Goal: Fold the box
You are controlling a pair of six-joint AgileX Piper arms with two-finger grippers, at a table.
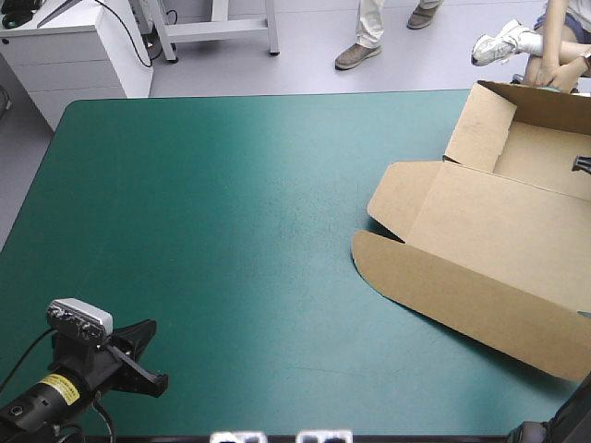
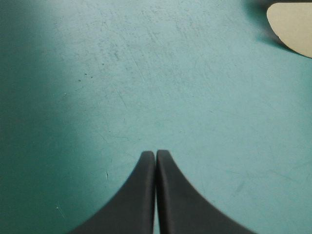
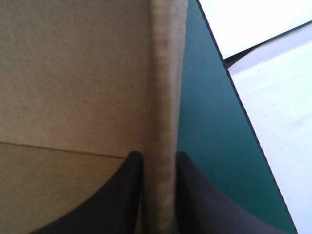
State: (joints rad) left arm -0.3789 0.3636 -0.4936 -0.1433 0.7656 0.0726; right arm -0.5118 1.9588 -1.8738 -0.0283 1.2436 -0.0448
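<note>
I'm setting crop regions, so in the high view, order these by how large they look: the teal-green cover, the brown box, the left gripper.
1. teal-green cover: fills most of the view.
2. box: large, but cut off at the right edge.
3. left gripper: smallest, despite sitting nearest the camera.

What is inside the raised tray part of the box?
Inside the box only its bare brown floor shows. The right gripper is open around one wall. The tray's right end lies outside the view.

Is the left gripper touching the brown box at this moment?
Apart. The high view shows the left gripper near the front left corner, with bare teal-green cover between it and the box.
</note>
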